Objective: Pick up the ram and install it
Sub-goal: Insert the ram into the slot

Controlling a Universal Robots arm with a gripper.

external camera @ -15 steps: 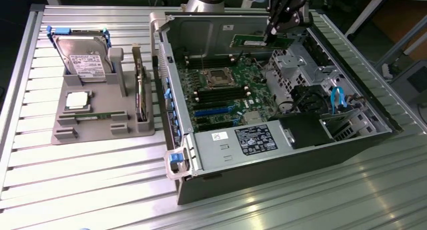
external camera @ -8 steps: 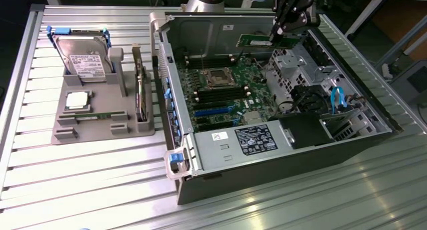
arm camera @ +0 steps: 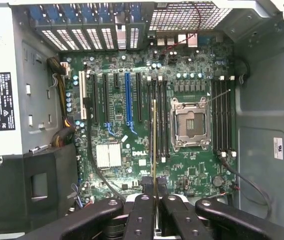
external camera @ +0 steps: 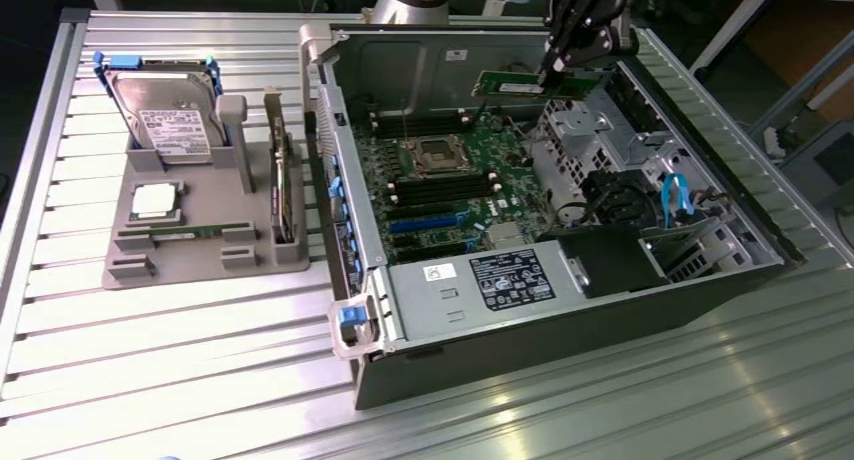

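Observation:
The ram (external camera: 513,83) is a narrow green stick with a white label, held level in the air over the far end of the open computer case (external camera: 707,280). My gripper (external camera: 577,72) is shut on its middle at the exterior view's right. In the wrist view the ram (arm camera: 154,140) shows edge-on as a thin line between the black fingers (arm camera: 141,210). It hangs above the motherboard (arm camera: 117,180), over the black memory slots (arm camera: 160,120) beside the empty processor socket (arm camera: 189,122). More memory slots (arm camera: 222,122) lie on the socket's other side.
A grey holder (external camera: 200,265) on the slatted table, at the exterior view's left, carries a hard drive (external camera: 167,120), a square silver processor chip (external camera: 156,200) and an upright expansion card (external camera: 280,180). Inside the case are the power supply (external camera: 487,280) and blue cables (external camera: 674,200).

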